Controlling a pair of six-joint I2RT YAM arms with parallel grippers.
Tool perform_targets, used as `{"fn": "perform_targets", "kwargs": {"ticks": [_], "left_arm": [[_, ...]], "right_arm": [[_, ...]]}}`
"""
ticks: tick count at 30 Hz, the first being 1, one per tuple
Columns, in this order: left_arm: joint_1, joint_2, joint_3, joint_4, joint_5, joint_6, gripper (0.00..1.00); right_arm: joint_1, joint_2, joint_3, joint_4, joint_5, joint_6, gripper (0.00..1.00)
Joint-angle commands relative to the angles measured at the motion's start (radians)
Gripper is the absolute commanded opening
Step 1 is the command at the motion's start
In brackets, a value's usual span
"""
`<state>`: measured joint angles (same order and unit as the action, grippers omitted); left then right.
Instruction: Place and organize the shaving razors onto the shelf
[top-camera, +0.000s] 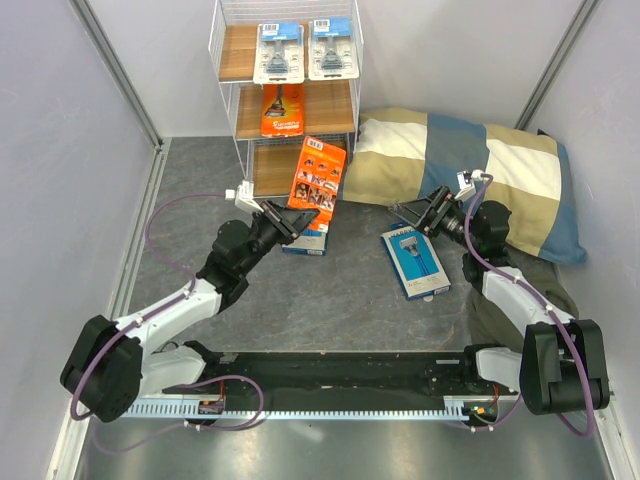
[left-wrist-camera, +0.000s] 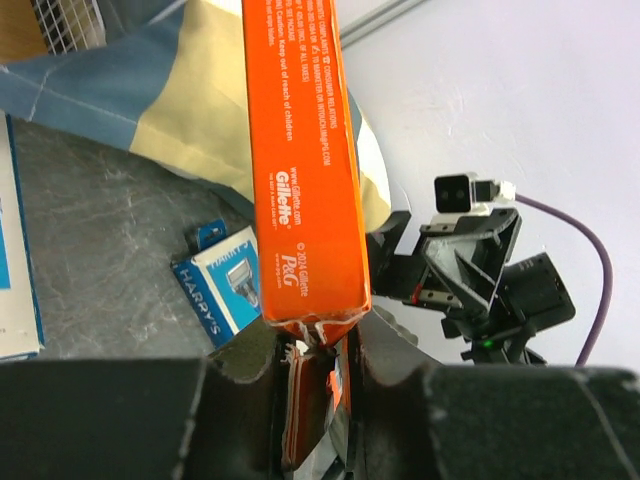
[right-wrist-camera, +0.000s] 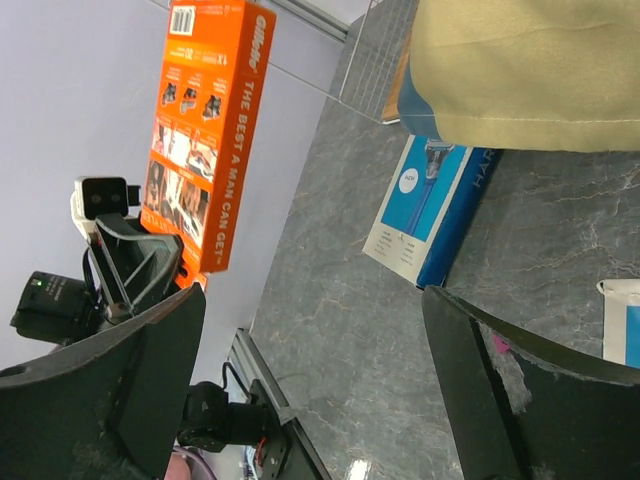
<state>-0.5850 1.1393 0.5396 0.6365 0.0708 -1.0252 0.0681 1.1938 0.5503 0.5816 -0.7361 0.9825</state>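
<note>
Left hand (top-camera: 300, 219) pinches the orange pack (top-camera: 320, 172) by its bottom edge near the shelf (top-camera: 236, 52); right hand (top-camera: 411, 214) gapes empty

A blue-and-beige checked pillow (top-camera: 520, 165) lies on the grey marbled worktop (top-camera: 340, 300), far right, by the pale walls (top-camera: 90, 100); a dark olive cloth (top-camera: 558, 288) sits bunched just nearer, touching it.

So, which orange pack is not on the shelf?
The orange pack in the left gripper; the other pack stands on the middle tier of the shelf.
</note>
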Motion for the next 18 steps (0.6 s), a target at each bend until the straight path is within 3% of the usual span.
{"fn": "perform_targets", "kwargs": {"ticks": [1, 18], "left_arm": [[0.022, 0.031, 0.092, 0.071, 0.01, 0.054, 0.02], [0.051, 0.279, 0.338, 0.17, 0.035, 0.013, 0.02]], "right_arm": [[-0.001, -0.02, -0.007, 0.015, -0.003, -0.025, 0.98], [-0.001, -0.025, -0.026, -0.003, -0.009, -0.041, 0.98]]}}
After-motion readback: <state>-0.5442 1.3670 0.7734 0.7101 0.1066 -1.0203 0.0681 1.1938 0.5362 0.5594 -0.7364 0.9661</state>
